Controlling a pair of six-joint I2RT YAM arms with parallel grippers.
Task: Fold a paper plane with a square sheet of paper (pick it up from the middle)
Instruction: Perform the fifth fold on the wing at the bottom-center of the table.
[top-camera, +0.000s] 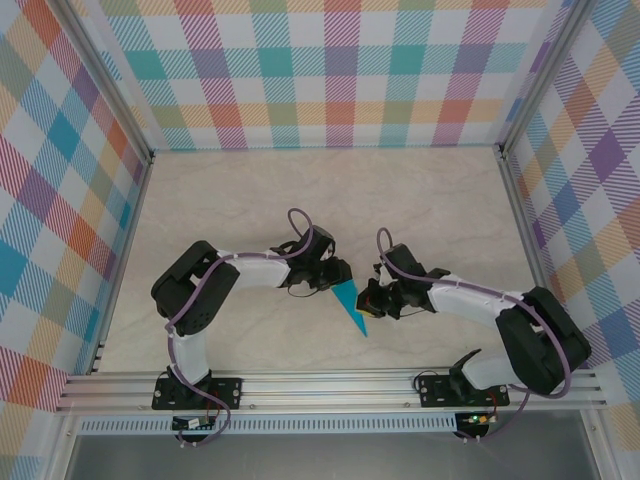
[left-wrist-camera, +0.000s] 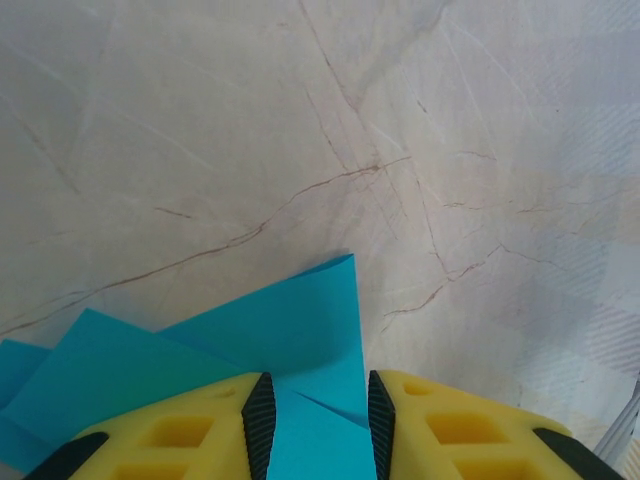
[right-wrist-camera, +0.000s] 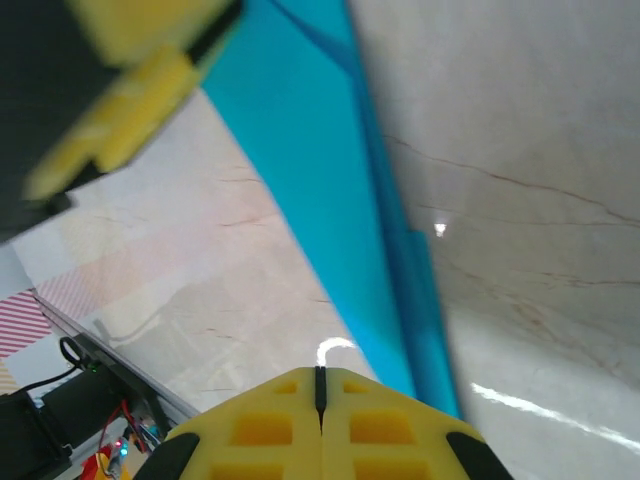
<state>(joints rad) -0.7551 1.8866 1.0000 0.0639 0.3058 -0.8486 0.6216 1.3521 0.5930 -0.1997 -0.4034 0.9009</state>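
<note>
From above, the sheet of paper (top-camera: 350, 303), folded to a narrow teal triangle with its tip toward 5 o'clock, lay on the table (top-camera: 420, 200) between the left gripper (top-camera: 335, 272) at its 11 o'clock and the right gripper (top-camera: 372, 298) at its 3 o'clock. In the left wrist view the left gripper (left-wrist-camera: 318, 385) stood released, jaws partly apart, the sheet of paper (left-wrist-camera: 290, 330) spreading flat under and between them toward 12 o'clock. In the right wrist view the right gripper (right-wrist-camera: 322, 385) was clenched on nothing, the sheet of paper (right-wrist-camera: 310, 170) running from 12 to 5 o'clock just beside its tips
</note>
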